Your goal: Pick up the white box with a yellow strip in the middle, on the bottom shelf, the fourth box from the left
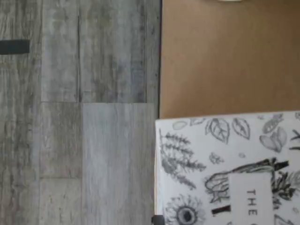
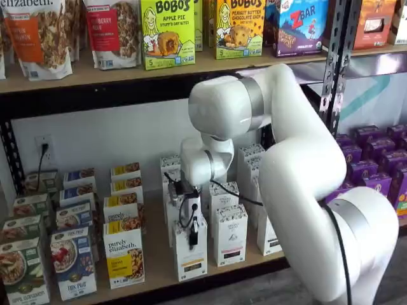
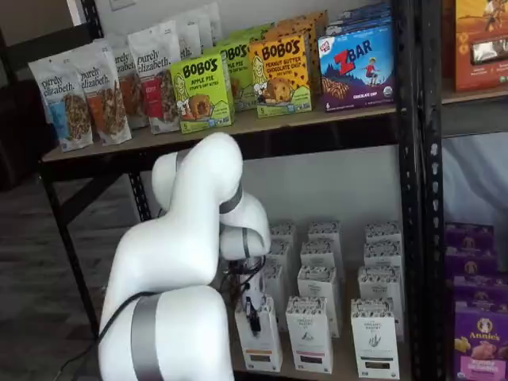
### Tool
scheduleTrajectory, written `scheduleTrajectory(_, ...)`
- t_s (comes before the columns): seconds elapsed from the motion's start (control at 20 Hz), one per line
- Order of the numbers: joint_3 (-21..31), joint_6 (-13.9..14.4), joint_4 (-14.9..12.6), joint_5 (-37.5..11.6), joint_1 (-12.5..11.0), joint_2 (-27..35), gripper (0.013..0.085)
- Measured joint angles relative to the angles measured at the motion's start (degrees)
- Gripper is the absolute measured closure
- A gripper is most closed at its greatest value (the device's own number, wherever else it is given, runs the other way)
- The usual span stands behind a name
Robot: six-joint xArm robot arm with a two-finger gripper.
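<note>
Cardboard is stiff and light, so we are judging the tall narrow white carton with speckled top (image 2: 189,251) at the front of the light-tan wooden bottom shelf (image 2: 159,270) best pinched across its narrow upper sides, where the white-bodied gripper with black fingers (image 2: 191,234) is apparently already closing on it, though gripper state is hard to tell.

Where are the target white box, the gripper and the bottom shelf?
white box (image 2: 190,257): a shelf view, lower front face.
gripper (image 2: 193,240): a shelf view, black fingers at the box's top.
bottom shelf (image 2: 159,270): a shelf view, bare tan board.
</note>
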Motion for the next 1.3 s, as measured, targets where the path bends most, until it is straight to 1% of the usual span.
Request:
scheduleTrajectory(0.2,3.00,0.45,-0.24,-0.55,0.28,-2.10,0.0490)
scheduleTrajectory(0.45,8.26,1.46,-0.71,-1.47,0.91,-5.78,0.0490)
scheduleTrajectory(0.65,13.52,2.14,-0.76,-3.10,1.59,-9.38,0.0490)
scheduleTrajectory(0.95,20.10,5.05,-3.10,-5.77,2.43,-13.77,0.0490)
scheduleTrajectory(1.3,28.04,7.35,-4.93,-8.31,3.04,-19.70,0.0490)
